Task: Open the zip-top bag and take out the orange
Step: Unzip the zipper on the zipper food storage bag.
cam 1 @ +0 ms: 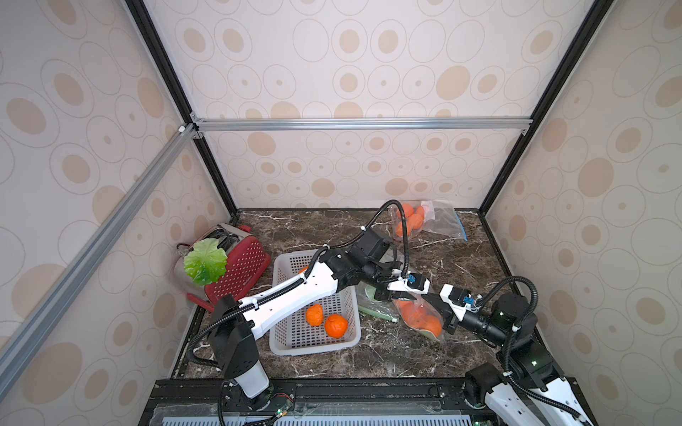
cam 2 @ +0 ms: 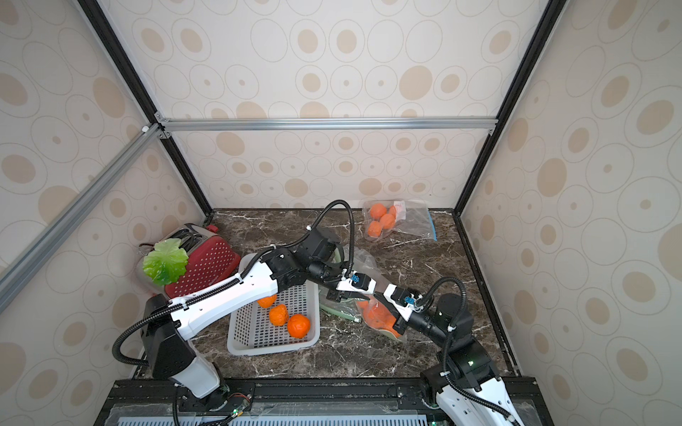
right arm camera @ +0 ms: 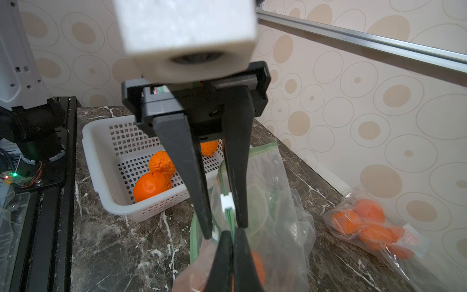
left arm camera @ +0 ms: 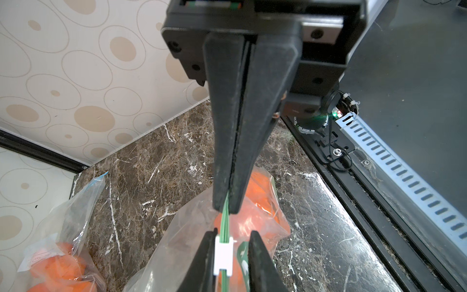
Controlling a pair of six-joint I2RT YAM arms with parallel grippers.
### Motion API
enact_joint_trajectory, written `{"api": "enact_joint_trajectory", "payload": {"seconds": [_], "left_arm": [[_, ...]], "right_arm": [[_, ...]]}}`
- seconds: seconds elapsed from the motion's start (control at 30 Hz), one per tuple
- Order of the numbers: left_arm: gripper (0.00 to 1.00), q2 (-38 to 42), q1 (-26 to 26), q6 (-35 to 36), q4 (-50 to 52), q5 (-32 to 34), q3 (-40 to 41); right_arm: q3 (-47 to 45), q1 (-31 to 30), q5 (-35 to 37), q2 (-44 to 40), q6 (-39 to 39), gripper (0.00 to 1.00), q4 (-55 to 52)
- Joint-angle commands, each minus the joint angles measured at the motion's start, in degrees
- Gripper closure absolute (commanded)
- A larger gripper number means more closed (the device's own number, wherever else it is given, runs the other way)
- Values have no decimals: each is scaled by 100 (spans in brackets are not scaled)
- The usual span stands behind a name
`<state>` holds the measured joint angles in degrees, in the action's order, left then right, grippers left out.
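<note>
Left wrist | right pincer [left arm camera: 226, 208] clamps zip strip [left arm camera: 224, 225] (top views hide it)

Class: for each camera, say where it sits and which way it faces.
Top views: overhead at the front, looking down on the table; left arm and right arm show.
Left wrist: on the left arm, looking past the open left pincer straddling the slider toward the right pincer.
Right wrist: on the right arm, looking past the shut right pincer toward the basket.
Shared: both wrist views show both pincers and the zip-top bag.
</note>
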<state>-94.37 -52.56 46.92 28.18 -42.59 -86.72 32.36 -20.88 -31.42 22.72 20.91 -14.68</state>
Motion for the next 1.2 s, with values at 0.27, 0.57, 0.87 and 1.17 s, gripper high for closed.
{"api": "enact_joint_trajectory", "payload": {"seconds": [0.27, 0.57, 0.87, 1.17], "left_arm": [[78, 165, -28, -37, 38, -306, -272], [86, 206, -33, -131, -155, -471, -240], [95, 209, -31, -78, -107, -239, -224], [96, 352, -35, 78, -23, 214, -144]], "right_arm": [[-5, 5, -40, -82, 124, 100, -67], [-37, 1, -31, -97, 120, 100, -86], [29, 3, -22, -101, 209, 100, -198], [237, -3, 57, -417, 318, 100, -485]]}}
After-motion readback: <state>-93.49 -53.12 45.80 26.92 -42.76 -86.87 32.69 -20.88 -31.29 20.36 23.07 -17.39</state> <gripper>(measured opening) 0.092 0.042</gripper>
